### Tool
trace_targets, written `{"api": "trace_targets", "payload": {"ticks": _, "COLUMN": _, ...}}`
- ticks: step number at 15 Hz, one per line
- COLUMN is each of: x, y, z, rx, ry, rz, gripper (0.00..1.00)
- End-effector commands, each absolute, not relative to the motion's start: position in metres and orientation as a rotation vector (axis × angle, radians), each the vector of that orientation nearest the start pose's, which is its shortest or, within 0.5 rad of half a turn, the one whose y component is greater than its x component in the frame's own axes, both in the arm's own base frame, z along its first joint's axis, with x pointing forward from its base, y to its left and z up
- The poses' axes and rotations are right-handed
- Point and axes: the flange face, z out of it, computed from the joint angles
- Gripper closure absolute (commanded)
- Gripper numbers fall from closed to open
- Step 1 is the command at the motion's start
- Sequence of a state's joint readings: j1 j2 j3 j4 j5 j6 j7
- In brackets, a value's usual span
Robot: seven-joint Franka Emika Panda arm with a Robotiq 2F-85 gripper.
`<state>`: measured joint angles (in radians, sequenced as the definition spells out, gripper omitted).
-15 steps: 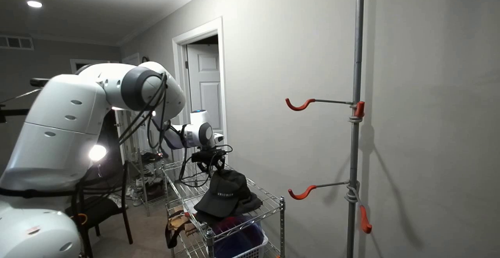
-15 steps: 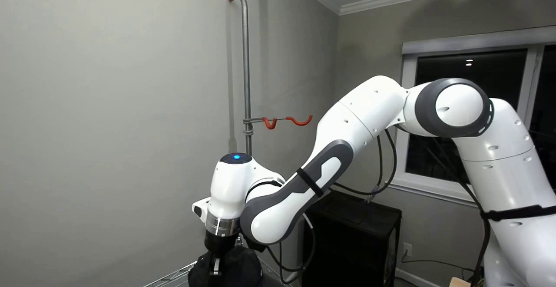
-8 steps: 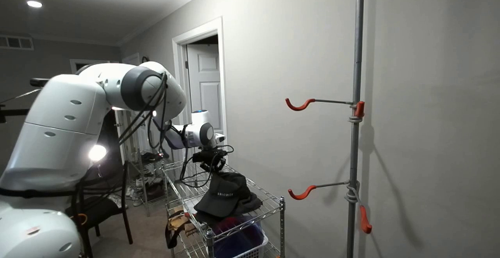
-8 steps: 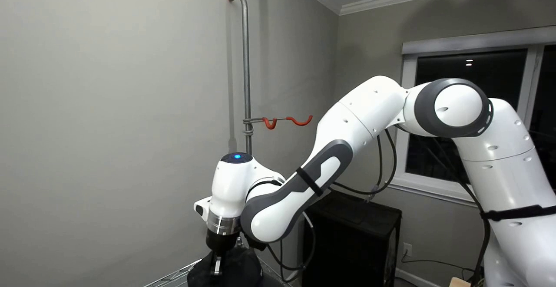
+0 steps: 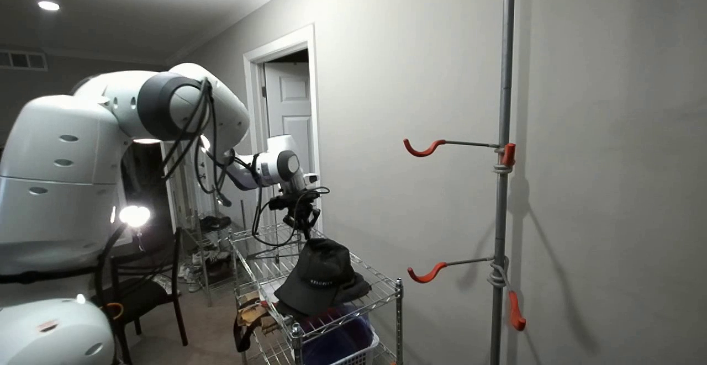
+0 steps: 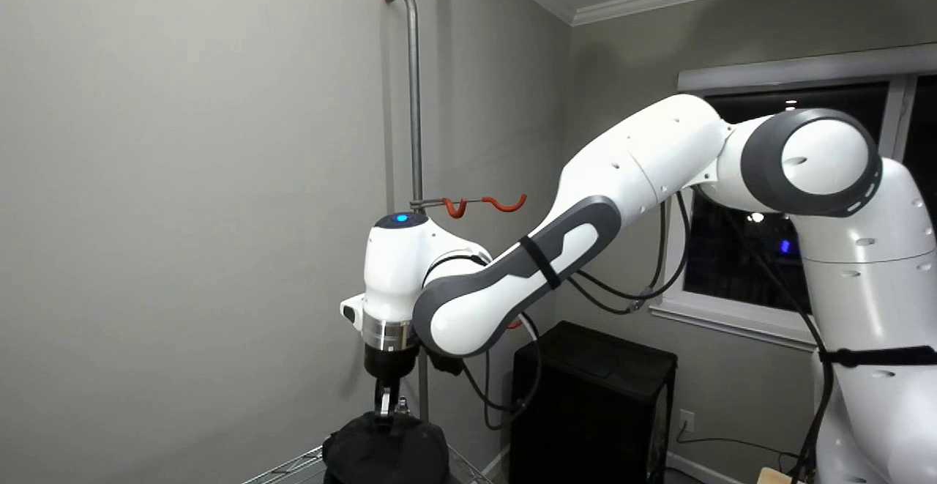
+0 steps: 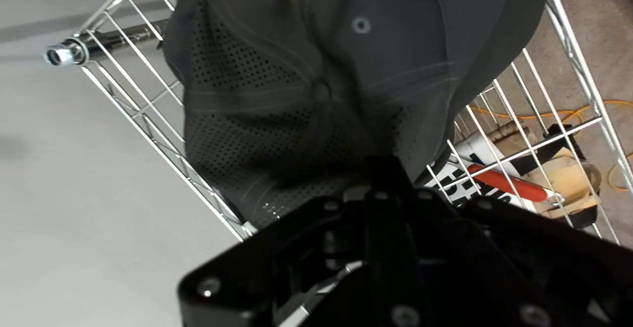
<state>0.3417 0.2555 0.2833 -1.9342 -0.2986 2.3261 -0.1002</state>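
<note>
A black cap [image 5: 326, 263] with pale lettering rests on a chrome wire shelf [image 5: 381, 299], with more dark headwear under and beside it. My gripper [image 5: 307, 233] reaches down to the rear of the crown, its fingers together. From above, in the wrist view, the cap [image 7: 277, 65] fills the middle and creases run from its top button. The gripper [image 7: 385, 166] ends on the perforated rear panels, where fabric seems pinched; the fingertips are dark and hard to make out. In an exterior view the gripper [image 6: 384, 412] meets the top of the cap [image 6: 381, 455].
A grey pole [image 5: 501, 216] by the wall carries red-tipped hooks [image 5: 425, 149]. Below the shelf sit a white basket [image 5: 362, 354] and a red-handled tool [image 7: 509, 183]. A chair [image 5: 146, 293] stands near the arm. A black cabinet [image 6: 593, 389] stands by the window.
The jaws have come together and the gripper has risen. The cap's crown has been drawn slightly upward and its front tips lower, so the lettering sits lower.
</note>
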Motion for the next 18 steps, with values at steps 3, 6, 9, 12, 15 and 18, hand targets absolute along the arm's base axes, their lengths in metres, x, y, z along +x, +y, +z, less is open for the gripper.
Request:
{"api": "trace_targets", "payload": {"ticks": 3, "x": 0.479, "y": 0.337, "z": 0.456, "rx": -3.08, "ry": -1.344, "rz": -0.401, "gripper": 0.96}}
{"api": "trace_targets", "payload": {"ticks": 6, "x": 0.477, "y": 0.337, "z": 0.461, "rx": -3.083, "ry": -1.328, "rz": -0.367, "gripper": 0.75}}
{"api": "trace_targets", "payload": {"ticks": 9, "x": 0.486, "y": 0.338, "z": 0.438, "rx": -3.035, "ry": -1.349, "rz": -0.339, "gripper": 0.6}}
{"api": "trace_targets", "payload": {"ticks": 12, "x": 0.494, "y": 0.342, "z": 0.406, "rx": -2.985, "ry": -1.381, "rz": -0.352, "gripper": 0.42}}
{"api": "trace_targets", "payload": {"ticks": 15, "x": 0.503, "y": 0.352, "z": 0.372, "rx": -2.913, "ry": -1.428, "rz": -0.369, "gripper": 0.23}}
{"api": "trace_targets", "payload": {"ticks": 18, "x": 0.511, "y": 0.359, "z": 0.345, "rx": -2.855, "ry": -1.466, "rz": -0.355, "gripper": 0.05}}
